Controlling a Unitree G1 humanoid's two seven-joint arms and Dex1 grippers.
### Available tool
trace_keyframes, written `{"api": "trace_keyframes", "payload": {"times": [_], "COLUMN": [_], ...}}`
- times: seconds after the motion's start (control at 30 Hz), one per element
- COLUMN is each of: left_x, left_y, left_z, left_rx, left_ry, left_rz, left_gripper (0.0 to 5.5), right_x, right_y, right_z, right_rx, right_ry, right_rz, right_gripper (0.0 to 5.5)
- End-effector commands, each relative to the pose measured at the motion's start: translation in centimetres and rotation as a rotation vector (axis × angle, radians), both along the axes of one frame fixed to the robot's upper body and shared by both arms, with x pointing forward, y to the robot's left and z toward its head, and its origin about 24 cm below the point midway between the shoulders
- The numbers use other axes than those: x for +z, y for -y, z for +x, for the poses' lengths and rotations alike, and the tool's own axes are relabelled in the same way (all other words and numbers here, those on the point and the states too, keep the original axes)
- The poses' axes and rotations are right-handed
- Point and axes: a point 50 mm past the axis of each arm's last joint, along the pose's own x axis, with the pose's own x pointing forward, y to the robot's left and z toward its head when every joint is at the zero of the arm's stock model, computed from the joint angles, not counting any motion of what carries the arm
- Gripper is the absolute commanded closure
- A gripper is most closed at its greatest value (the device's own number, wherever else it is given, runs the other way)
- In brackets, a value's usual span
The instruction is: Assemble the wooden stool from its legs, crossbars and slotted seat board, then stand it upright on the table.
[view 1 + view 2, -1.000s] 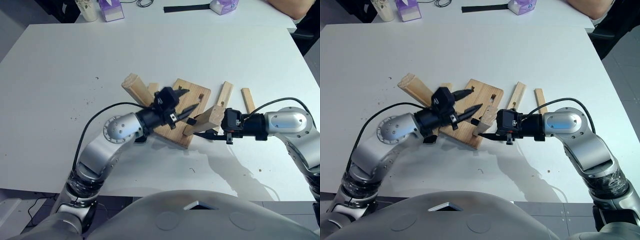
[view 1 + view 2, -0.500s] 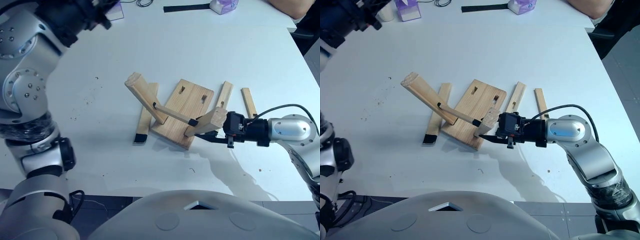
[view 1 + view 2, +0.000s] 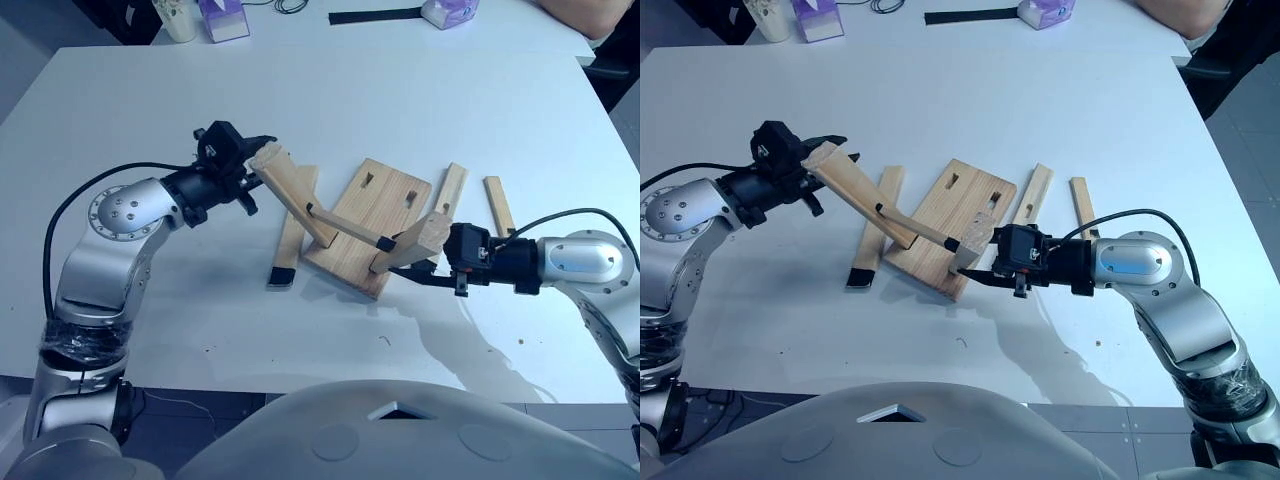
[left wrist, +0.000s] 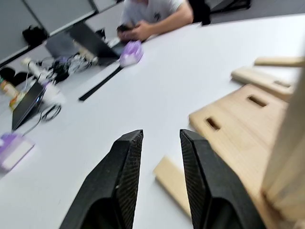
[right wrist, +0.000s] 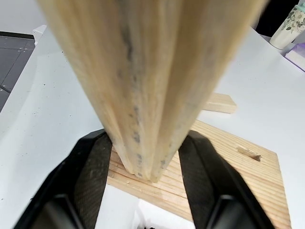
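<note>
White table (image 3: 120, 110) fills the left eye view, with the slotted seat board (image 3: 372, 222) lying flat at centre frame. A partial frame rests across the board: raised leg (image 3: 294, 194) slants down from upper left, and crossbar (image 3: 348, 226) links it to held leg (image 3: 420, 240) at centre right. Right gripper (image 3: 418, 262) is clamped on held leg. Left gripper (image 3: 250, 165) sits at the top end of raised leg. Loose leg (image 3: 290, 232) lies left of the board, and two loose bars (image 3: 450, 190) lie to its right. Left wrist view: fingers (image 4: 125, 181) are parted with nothing between them, and raised leg runs along the right edge, just beside them. Right wrist view: fingers (image 5: 93, 176) press opposite faces of held leg, with the board beneath. Judgement: the parts are stiff, light, dry wood and should not slip. The slender crossbar joints are the weak point. Grip the thick legs near a joint, never the crossbar.
</note>
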Motion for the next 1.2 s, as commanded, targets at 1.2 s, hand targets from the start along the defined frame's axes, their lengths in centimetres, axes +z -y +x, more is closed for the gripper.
{"api": "trace_keyframes", "payload": {"times": [1.2], "left_x": [-4.1], "left_y": [8.6], "left_z": [-5.0], "left_rx": [-0.107], "left_ry": [-0.178], "left_rz": [-0.009], "left_gripper": [4.07], "right_x": [2.3], "right_y": [-4.0], "right_z": [4.4], "right_rx": [0.242], "right_ry": [-0.115], "right_rz": [0.023], "right_gripper": [3.36]}}
